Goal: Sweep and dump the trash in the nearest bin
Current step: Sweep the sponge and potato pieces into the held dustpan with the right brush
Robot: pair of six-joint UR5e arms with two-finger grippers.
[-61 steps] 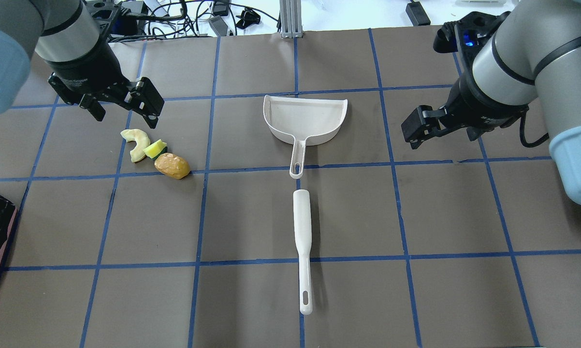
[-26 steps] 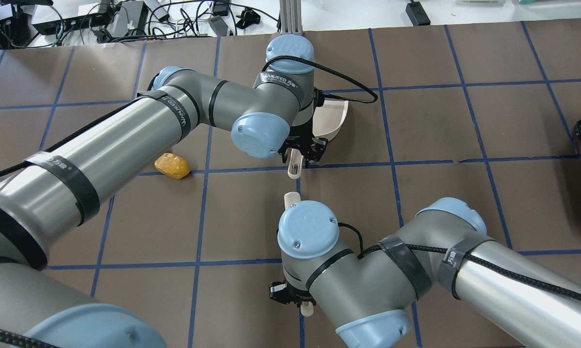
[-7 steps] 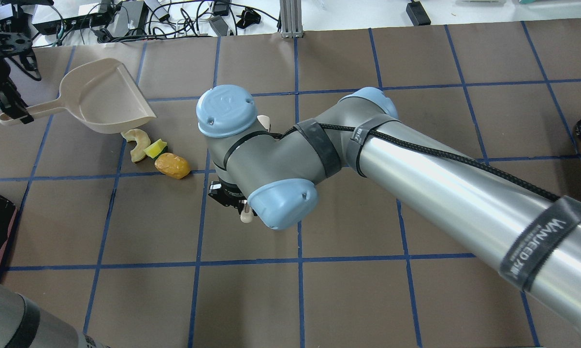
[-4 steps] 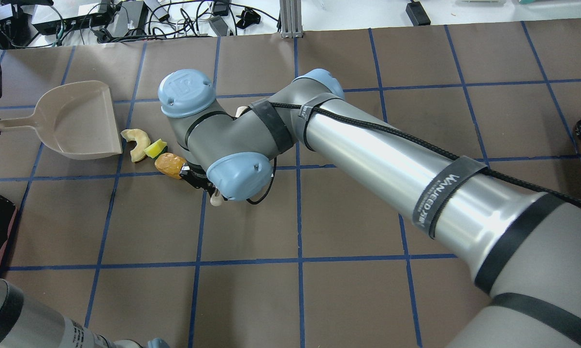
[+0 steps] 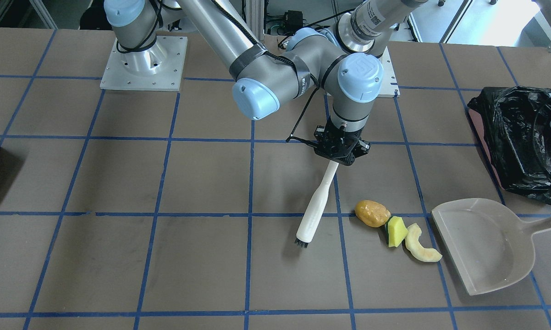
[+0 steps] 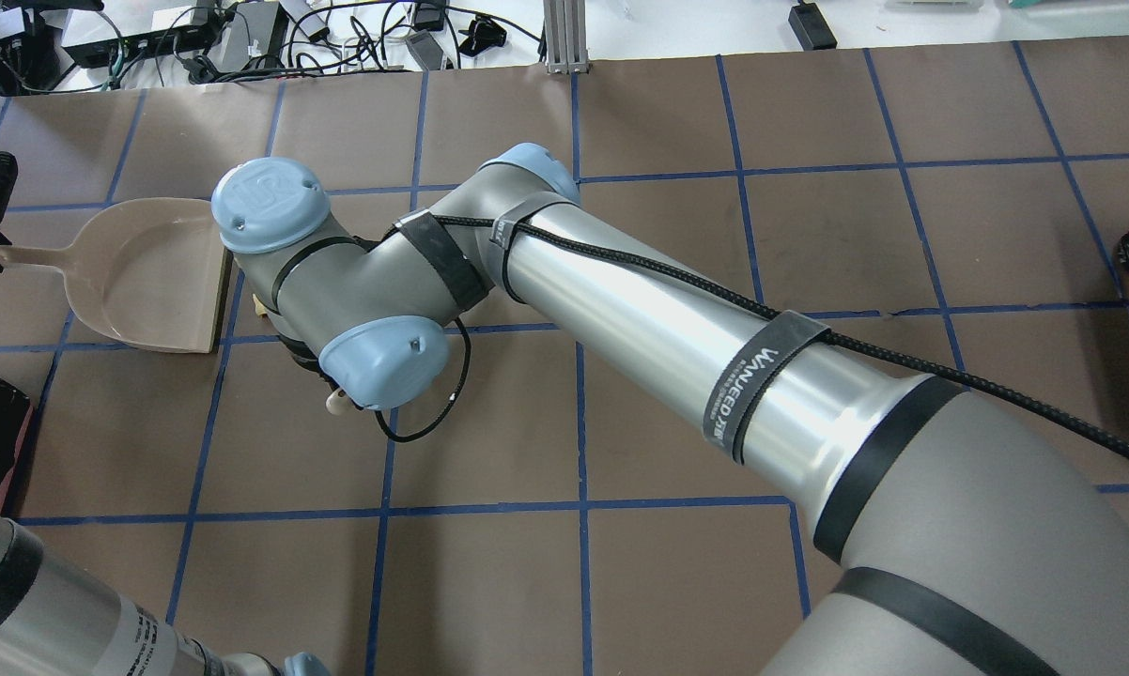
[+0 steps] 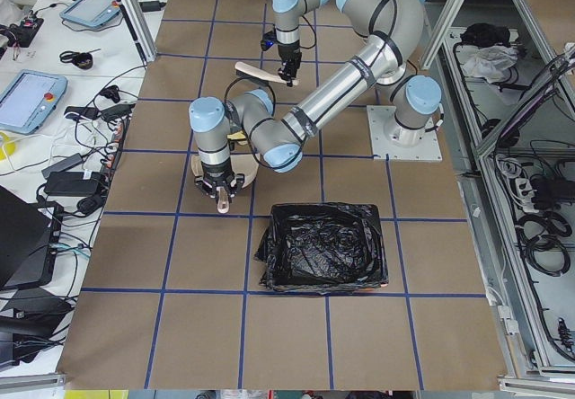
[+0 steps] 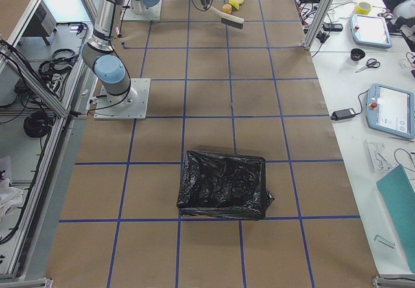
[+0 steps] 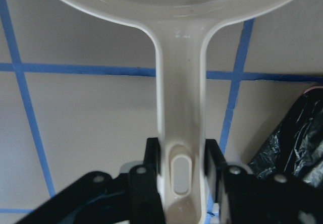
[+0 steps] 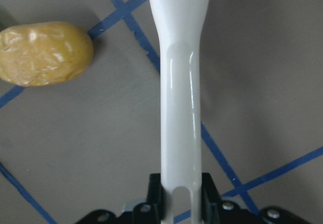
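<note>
Brush sits clamped by its thin handle end in the right gripper. On my right wrist feed the two fingers press the white handle from both sides with no gap. The brush hangs tilted, bristles down toward the brown table. From the front camera I cannot tell whether the bristles touch the surface.

The left gripper is closed tight on the end of the dustpan handle, a finger on each side of the hanging slot. The dustpan lies on the table with its open mouth turned toward the trash.

The three pieces lie in a short row between brush and dustpan, all on the table outside the pan. The golden-brown lump is nearest the brush but apart from it. The yellow wedge rests against the lump, and the pale curved slice lies just beside the pan's lip.

The bin, lined with a crinkled black bag, stands near the dustpan on the robot's left side. A corner of its bag shows beside the pan handle on my left wrist feed. A second black-lined bin stands well apart, toward the table's right end.
</note>
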